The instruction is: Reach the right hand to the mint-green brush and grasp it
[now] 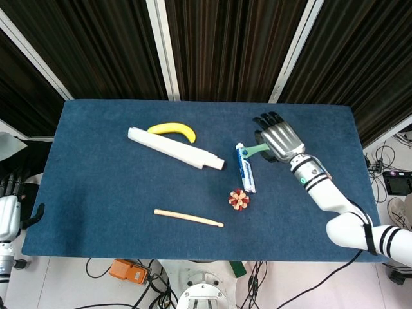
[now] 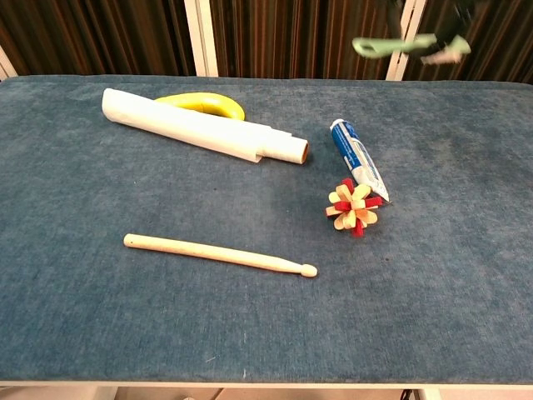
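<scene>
My right hand (image 1: 278, 138) holds the mint-green brush (image 1: 253, 151) lifted well above the table, fingers curled round its head end. The handle sticks out to the left, over the toothpaste tube in the head view. In the chest view the brush (image 2: 396, 44) floats near the top edge, blurred, with only a dark bit of the hand (image 2: 460, 21) showing beside it. My left hand (image 1: 8, 215) hangs off the table's left edge, raised and away from everything; its fingers are not clear.
On the blue cloth table (image 1: 96, 187) lie a banana (image 1: 172, 129), a white paper roll (image 1: 174, 148), a blue-white toothpaste tube (image 1: 244, 168), a red-and-cream wooden burr toy (image 1: 239, 199) and a wooden drumstick (image 1: 188, 218).
</scene>
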